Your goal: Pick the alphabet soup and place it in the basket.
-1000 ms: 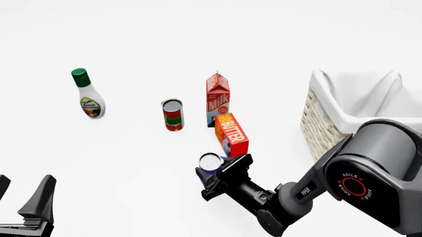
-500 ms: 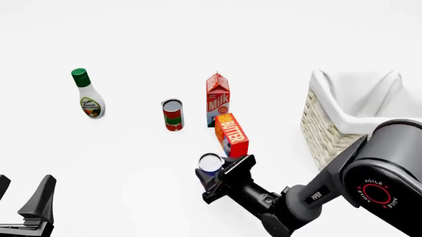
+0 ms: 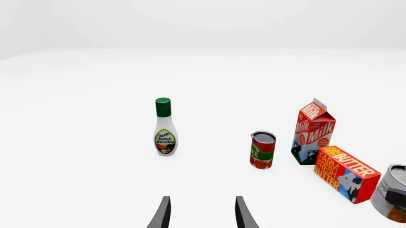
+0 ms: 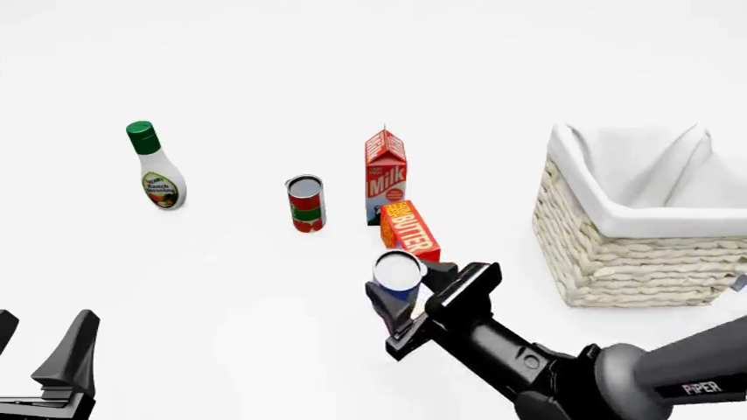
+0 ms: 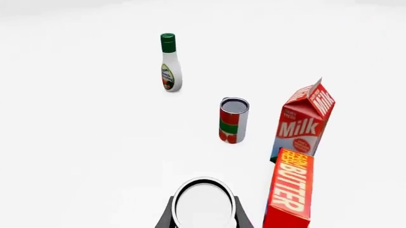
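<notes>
**Two arms, one can held clear of the tabletop**

Two arms work over a white tabletop (image 4: 233, 289). Largest of the things on it is the basket (image 4: 636, 236), woven cream wicker with a white cloth lining, standing at the right side of the front view, well apart from the other goods.

The right arm (image 4: 561, 367) reaches in from the lower right, and its gripper (image 4: 403, 302) has its fingers (image 4: 386, 306) closed against the sides of the alphabet soup (image 4: 397, 273). The can is upright with its silver top facing the camera, a strip of blue label showing beneath. It sits just in front of the butter box (image 4: 411, 229), overlapping that box's near end in the front view; whether the can rests on the tabletop or is lifted off it cannot be told for certain, though the left wrist view shows it at the frame edge, seemingly raised.

Behind the butter box stands the milk carton (image 4: 386, 175), touching or nearly touching it. Left of the carton is the red-and-green can (image 4: 306, 203), and far to the left the ranch dressing bottle (image 4: 154, 166) with a green cap.

The left gripper (image 3: 201, 213) hovers low at the near left, its fingers (image 3: 161, 213) parted around nothing.
</notes>
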